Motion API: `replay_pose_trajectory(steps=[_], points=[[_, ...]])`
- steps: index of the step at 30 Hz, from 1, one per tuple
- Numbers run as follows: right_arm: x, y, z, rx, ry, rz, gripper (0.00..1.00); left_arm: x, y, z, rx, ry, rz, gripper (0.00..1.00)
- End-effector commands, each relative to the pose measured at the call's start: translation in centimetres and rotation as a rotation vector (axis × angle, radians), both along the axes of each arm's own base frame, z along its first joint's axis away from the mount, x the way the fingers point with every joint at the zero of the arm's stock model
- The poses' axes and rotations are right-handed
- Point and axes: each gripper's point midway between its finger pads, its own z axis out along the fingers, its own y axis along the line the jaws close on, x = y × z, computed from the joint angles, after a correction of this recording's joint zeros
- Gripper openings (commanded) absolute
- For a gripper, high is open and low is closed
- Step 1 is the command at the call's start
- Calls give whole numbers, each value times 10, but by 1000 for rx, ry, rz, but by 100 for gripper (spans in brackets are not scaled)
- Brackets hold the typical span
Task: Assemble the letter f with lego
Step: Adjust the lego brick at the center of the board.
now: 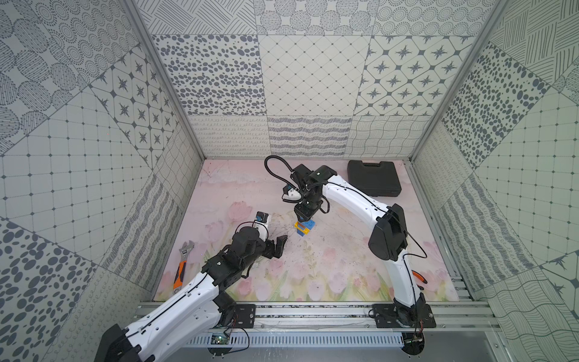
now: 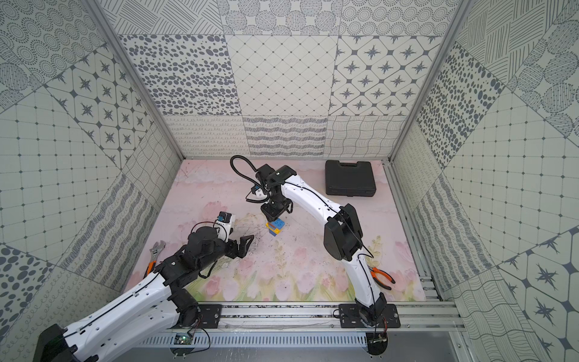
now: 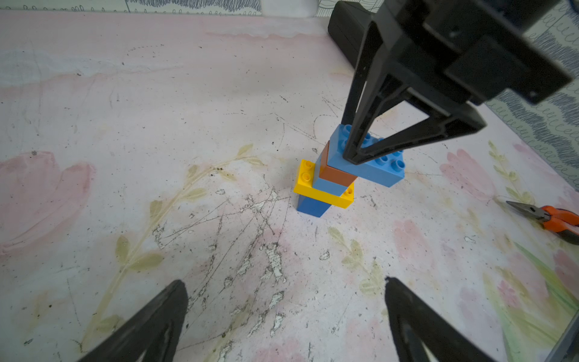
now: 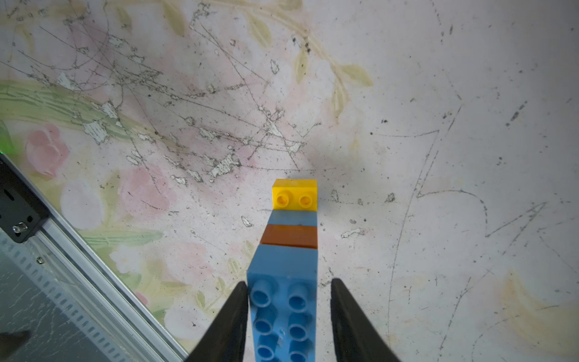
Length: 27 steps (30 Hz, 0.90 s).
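Note:
The lego stands as one upright stack (image 1: 304, 229) (image 2: 275, 227) mid-mat. From the mat up it is a square dark blue brick (image 3: 313, 207), the long yellow brick (image 3: 305, 175) (image 4: 294, 194), a square light blue brick (image 3: 329, 186), the brown brick (image 3: 338, 174) (image 4: 289, 235) and the long blue brick (image 3: 376, 169) (image 4: 282, 301). My right gripper (image 4: 289, 282) (image 1: 305, 219) points straight down and straddles the long blue brick. One finger touches its side; a gap shows at the other. My left gripper (image 3: 284, 280) (image 1: 279, 246) hovers wide open and empty, short of the stack on its left.
An orange-handled wrench (image 1: 183, 266) lies by the left wall. Orange-handled pliers (image 2: 382, 277) (image 3: 551, 219) lie behind the right arm's base. A black case (image 1: 374, 177) sits at the back right. A metal rail (image 1: 313, 313) runs along the front edge.

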Motion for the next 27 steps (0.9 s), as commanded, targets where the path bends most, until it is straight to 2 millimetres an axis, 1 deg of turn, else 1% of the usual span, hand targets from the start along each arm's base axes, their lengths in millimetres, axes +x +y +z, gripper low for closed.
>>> replay_pose_trajectory(steps=[1, 9, 14, 19, 27], points=[[-3, 7, 9, 23, -7, 10, 46, 1, 3, -2, 5, 2, 17, 99], [-8, 10, 3, 11, 9, 29, 45, 1, 4, -3, 7, 1, 18, 99], [-7, 11, 1, 3, 4, 24, 39, 0, 4, -2, 7, 1, 17, 99], [-5, 13, 1, 6, -1, 25, 36, 1, 4, -3, 8, 2, 19, 99], [-2, 8, -6, -23, 7, 12, 33, 0, 4, -2, 7, 0, 18, 99]])
